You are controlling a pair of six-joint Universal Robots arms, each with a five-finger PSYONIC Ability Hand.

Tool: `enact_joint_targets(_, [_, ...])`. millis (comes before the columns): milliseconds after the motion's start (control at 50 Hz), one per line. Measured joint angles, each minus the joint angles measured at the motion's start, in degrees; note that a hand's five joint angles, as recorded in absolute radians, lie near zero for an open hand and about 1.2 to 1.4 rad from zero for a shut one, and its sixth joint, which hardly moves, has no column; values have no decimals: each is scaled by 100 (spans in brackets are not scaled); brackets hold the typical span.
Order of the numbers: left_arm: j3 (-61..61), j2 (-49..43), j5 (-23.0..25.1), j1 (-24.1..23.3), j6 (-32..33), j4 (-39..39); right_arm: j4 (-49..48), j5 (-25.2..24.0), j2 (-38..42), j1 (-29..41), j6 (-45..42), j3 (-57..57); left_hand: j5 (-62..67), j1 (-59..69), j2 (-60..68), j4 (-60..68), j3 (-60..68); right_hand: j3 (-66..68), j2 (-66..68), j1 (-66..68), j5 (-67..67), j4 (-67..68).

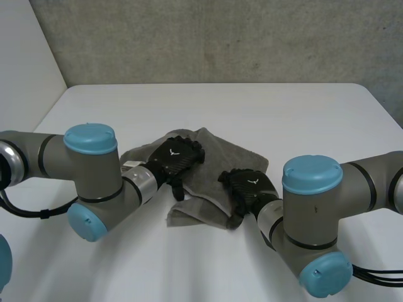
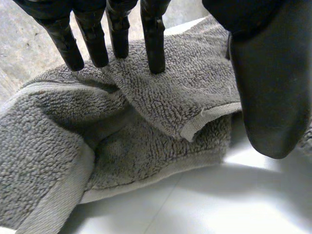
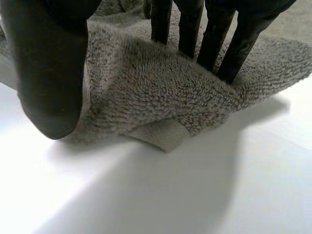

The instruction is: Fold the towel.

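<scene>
Grey arms [image 1: 56, 157] reach in from both sides over the white desk [image 1: 302, 113]. Between them, at the desk's middle, lies a crumpled grey towel [image 1: 214, 163]. The left hand [image 1: 178, 157] rests on its far left part, fingers [image 2: 153, 39] straight, tips on the cloth, thumb clear. The right hand [image 1: 250, 187] presses its near right edge likewise, fingers [image 3: 214, 34] straight, thumb apart.

Straight fingers [image 2: 155, 53] of left robot hand [image 2: 270, 87] press rumpled grey towel [image 2: 146, 122]; thumb apart.
</scene>
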Motion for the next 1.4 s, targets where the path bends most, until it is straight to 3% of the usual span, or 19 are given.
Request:
enact_joint_targets(160, [316, -265, 5, -159, -669, 100, -156, 156, 70, -12, 11, -47, 827, 659, 701, 602, 654, 1363, 1535, 1781, 1760, 1694])
enact_joint_targets(280, [598, -452, 3, -259, -987, 118, -234, 169, -29, -26, 26, -9, 3122, 3088, 3138, 3096, 3106, 2563, 2501, 2842, 2936, 2873])
enact_joint_targets(320, [714, -486, 4, -298, -1122, 118, -248, 153, -142, -43, 44, -11, 4295, 4203, 4220, 4228, 4216, 3651, 3635, 3789, 3808, 3761])
enact_joint_targets(440, [1069, -509, 24, -381, -1484, 142, -250, 79, -346, -88, 68, -164, 5787, 5731, 6099, 6069, 6100, 4391, 4286, 4556, 4551, 4678])
enact_joint_targets(720, [1712, -406, 4, -278, -1595, 245, -24, -756, -824, -629, 48, -1185, 5788, 5764, 6285, 6290, 6279, 4494, 4286, 4615, 4551, 4678])
enact_joint_targets(820, [2091, 182, -19, -65, -1595, 431, 275, -1394, -934, -895, -14, -2470, 5808, 5764, 6300, 6311, 6288, 4580, 4286, 4638, 4551, 4731])
enact_joint_targets(940, [3349, 744, -315, 42, -1619, 875, 328, -2050, -525, -1012, -220, -4791, 5810, 5789, 6301, 6312, 6296, 4668, 4341, 4654, 4552, 4731])
enact_joint_targets(1040, [4029, 1174, -535, 59, -1643, 1005, 253, -2139, -457, -957, -351, -5819, 5811, 5790, 6301, 6312, 6297, 4668, 4341, 4654, 4584, 4731])
enact_joint_targets(1120, [3828, 1546, -584, 81, -1652, 984, 293, -2233, -746, -897, -421, -5454, 5812, 5790, 6301, 6313, 6297, 4669, 4341, 4654, 4584, 4731])
enact_joint_targets(1220, [2556, 1963, -480, 198, -1630, 928, 521, -2693, -1336, -909, -594, -3784, 5812, 5791, 6302, 6314, 6297, 4650, 4341, 4607, 4563, 4625])
enact_joint_targets(1400, [-355, 2323, 341, 558, -1571, 977, 1474, -3266, -1986, -1079, -1727, -1176, 5754, 5714, 6115, 6165, 6161, 4417, 4338, 4277, 4466, 4317])
